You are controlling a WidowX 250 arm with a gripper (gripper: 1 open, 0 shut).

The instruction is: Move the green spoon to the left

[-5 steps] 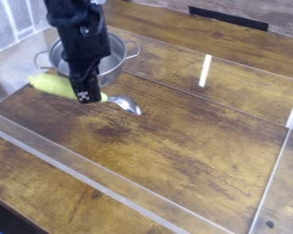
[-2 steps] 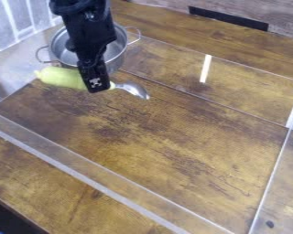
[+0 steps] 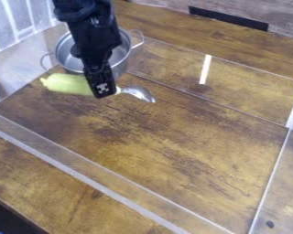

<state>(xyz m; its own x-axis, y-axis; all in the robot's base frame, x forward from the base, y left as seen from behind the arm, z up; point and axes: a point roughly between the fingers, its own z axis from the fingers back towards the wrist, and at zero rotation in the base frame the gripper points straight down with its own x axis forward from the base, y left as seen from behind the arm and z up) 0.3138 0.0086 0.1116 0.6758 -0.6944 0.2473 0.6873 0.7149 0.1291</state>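
Worn wooden table [image 3: 174, 128] behind clear, perhaps acrylic, walls [image 3: 63, 155].

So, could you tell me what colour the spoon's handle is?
Yellow-green handle, seen in the camera view.

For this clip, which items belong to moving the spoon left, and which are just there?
Part of the job:
- green spoon, yellow-green handle, metal bowl
- gripper, closed on the spoon

Just there:
- steel pot behind the arm
- wooden table
- clear plastic barrier around the work area

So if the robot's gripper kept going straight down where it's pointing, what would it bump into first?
Probably the green spoon. The gripper points steeply down at its middle, with the wooden table underneath. Depth is hard to judge.
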